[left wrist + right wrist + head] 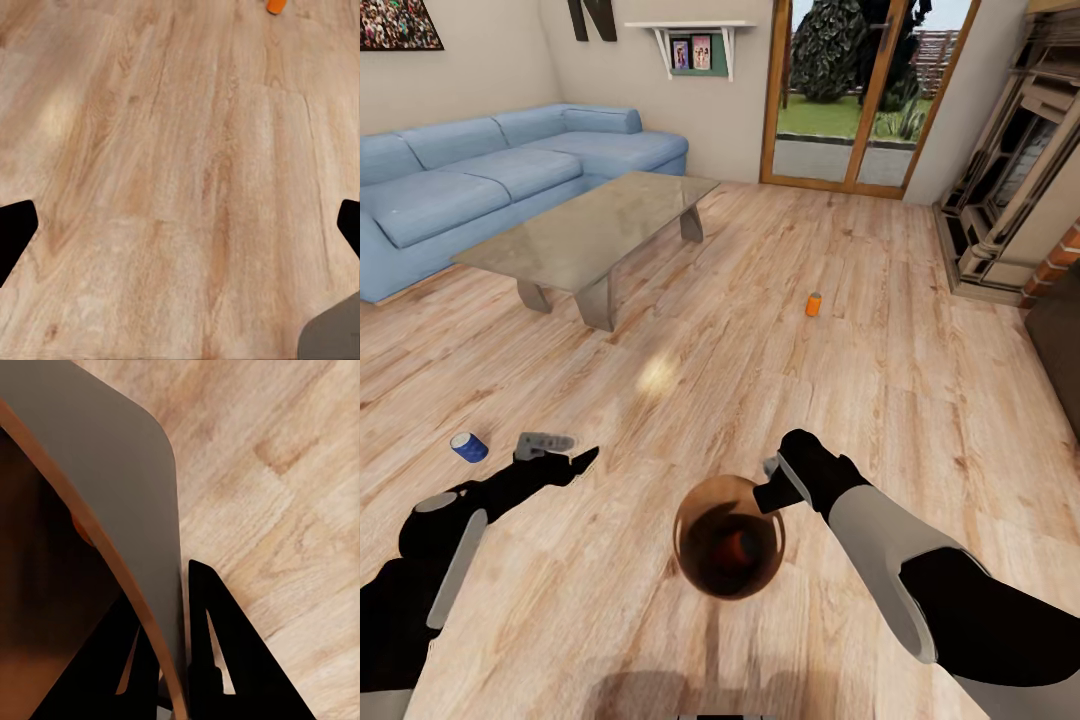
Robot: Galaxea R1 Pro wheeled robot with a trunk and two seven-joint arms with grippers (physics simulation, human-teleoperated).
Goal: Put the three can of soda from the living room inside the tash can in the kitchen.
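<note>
My right gripper [772,482] is shut on the rim of the trash can [728,535], a round light-brown bin with a dark inside, held above the wood floor in front of me. In the right wrist view its fingers [214,645] pinch the thin rim [142,607], and something orange [81,531] lies inside. A blue soda can [469,447] rests on the floor just left of my left gripper [565,452], which is open and empty. An orange can [814,304] stands farther off on the floor, also seen in the left wrist view as an orange can [276,5].
A grey low table [595,235] stands ahead to the left, with the blue sofa [480,175] behind it. Wood-framed glass doors [855,90] are at the back, and the brick fireplace [1015,180] at the right. Open plank floor lies between.
</note>
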